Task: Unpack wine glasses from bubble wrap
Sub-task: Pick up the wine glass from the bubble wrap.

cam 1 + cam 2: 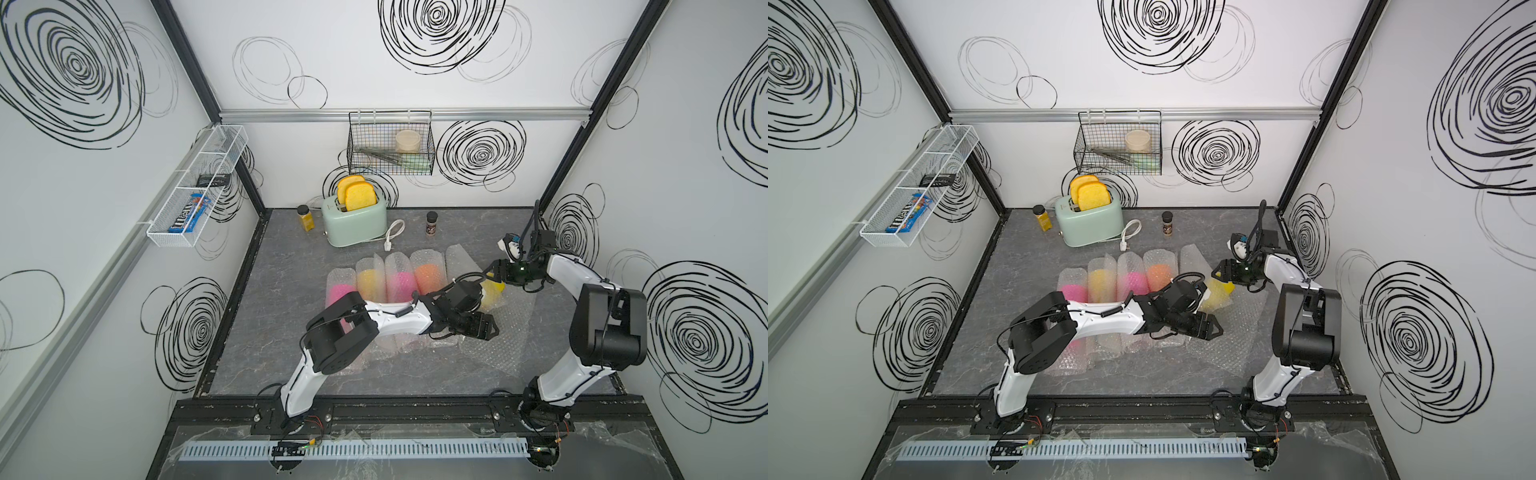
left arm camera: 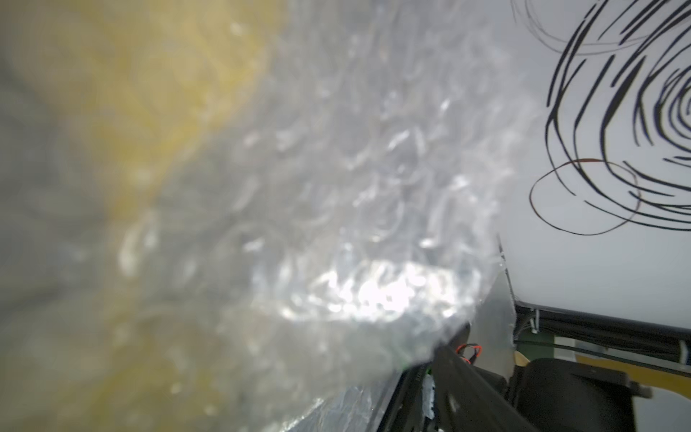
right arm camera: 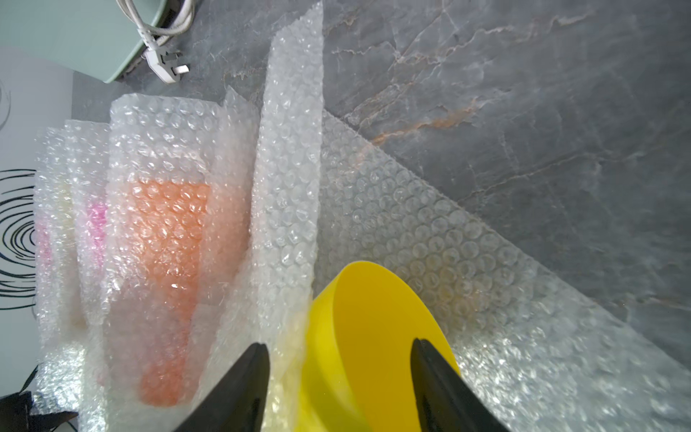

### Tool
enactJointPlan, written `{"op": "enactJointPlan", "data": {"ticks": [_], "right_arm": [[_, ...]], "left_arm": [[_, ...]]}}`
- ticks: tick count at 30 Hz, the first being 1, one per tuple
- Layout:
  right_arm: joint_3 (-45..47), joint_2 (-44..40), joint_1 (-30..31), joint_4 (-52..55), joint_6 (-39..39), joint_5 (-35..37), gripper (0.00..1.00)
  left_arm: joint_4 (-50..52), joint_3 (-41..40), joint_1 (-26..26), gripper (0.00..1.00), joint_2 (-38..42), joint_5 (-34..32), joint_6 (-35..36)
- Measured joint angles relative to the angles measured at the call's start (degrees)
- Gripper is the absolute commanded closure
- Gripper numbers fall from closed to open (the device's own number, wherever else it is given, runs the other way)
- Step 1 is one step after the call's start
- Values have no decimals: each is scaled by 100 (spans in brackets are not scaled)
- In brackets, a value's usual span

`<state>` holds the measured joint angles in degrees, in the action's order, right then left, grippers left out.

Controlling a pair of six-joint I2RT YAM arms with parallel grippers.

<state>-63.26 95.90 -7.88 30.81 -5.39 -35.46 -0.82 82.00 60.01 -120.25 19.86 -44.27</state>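
Note:
A partly wrapped yellow wine glass (image 3: 374, 336) lies on an opened sheet of bubble wrap (image 3: 430, 232), its bowl between the spread fingers of my right gripper (image 3: 338, 344). One finger stands apart from it, against the wrap. In both top views the right gripper (image 1: 496, 276) is at the glass (image 1: 494, 291). Left of it lie several wrapped glasses: orange (image 1: 428, 276), pink (image 1: 401, 282), yellow (image 1: 368, 282), pink (image 1: 340, 291). My left gripper (image 1: 486, 326) is at the near end of the open sheet. Bubble wrap (image 2: 336, 187) fills the left wrist view and hides its jaws.
A mint toaster (image 1: 353, 220) with its white plug (image 1: 392, 235) stands at the back, between two spice jars (image 1: 305, 218) (image 1: 432, 224). A black wire basket (image 1: 390, 145) hangs on the back wall. A white shelf (image 1: 195, 187) hangs on the left wall.

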Motion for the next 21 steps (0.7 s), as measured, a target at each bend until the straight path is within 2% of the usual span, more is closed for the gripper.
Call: {"op": "enactJointPlan", "data": {"ticks": [10, 21], "right_arm": [[501, -448, -111, -601, 216, -564, 58], [844, -986, -44, -979, 428, -1558, 59]], "left_arm": [[457, 20, -131, 21, -9, -256, 450], [-59, -520, -573, 20, 70, -74, 920]]}}
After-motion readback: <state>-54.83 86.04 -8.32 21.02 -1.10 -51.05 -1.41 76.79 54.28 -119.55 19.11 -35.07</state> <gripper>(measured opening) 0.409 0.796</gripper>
